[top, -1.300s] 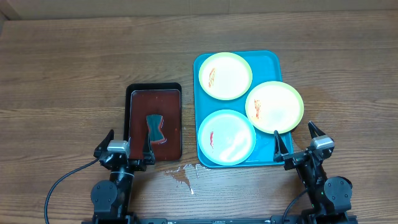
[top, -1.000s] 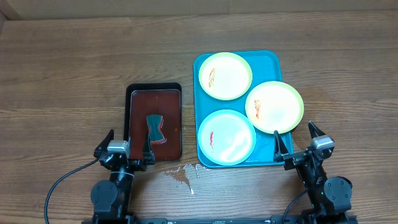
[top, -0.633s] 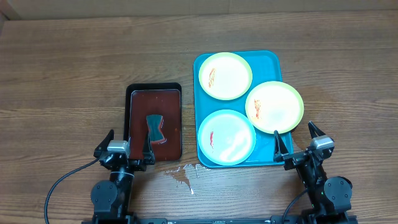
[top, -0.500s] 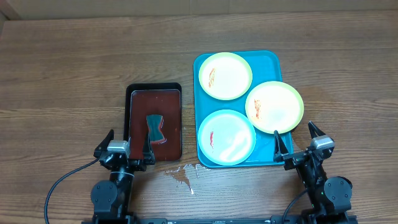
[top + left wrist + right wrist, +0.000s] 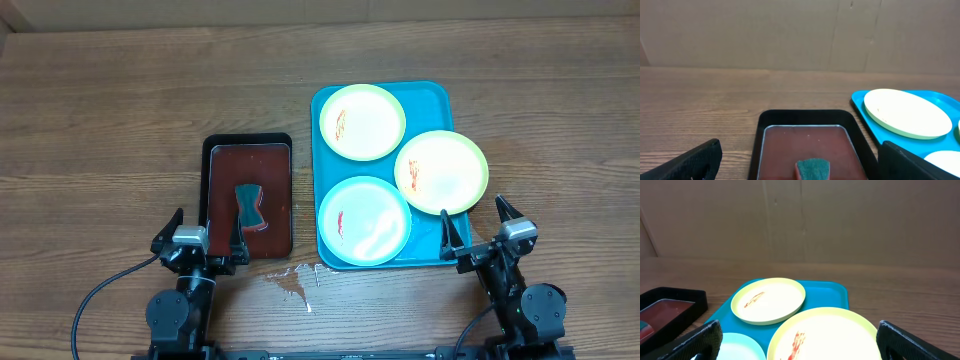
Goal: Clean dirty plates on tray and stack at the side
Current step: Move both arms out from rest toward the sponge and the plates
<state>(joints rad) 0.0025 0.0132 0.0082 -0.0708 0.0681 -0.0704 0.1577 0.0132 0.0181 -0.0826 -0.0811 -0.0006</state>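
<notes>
The turquoise tray (image 5: 427, 96) holds three plates with red sauce smears: a yellow-green plate (image 5: 362, 121) at the far end, a second yellow-green plate (image 5: 441, 171) overhanging the tray's right rim, and a light blue plate (image 5: 364, 220) at the near left. The plates also show in the right wrist view: far plate (image 5: 768, 300), near plate (image 5: 825, 335), blue plate (image 5: 740, 347). My left gripper (image 5: 202, 232) is open and empty at the near end of the black tray. My right gripper (image 5: 477, 222) is open and empty at the turquoise tray's near right corner.
A black tray (image 5: 248, 196) of dark red liquid with a green sponge (image 5: 249, 205) lies left of the turquoise tray; the sponge also shows in the left wrist view (image 5: 813, 168). A small spill (image 5: 290, 280) marks the table near the front. A cardboard wall (image 5: 800, 30) stands behind.
</notes>
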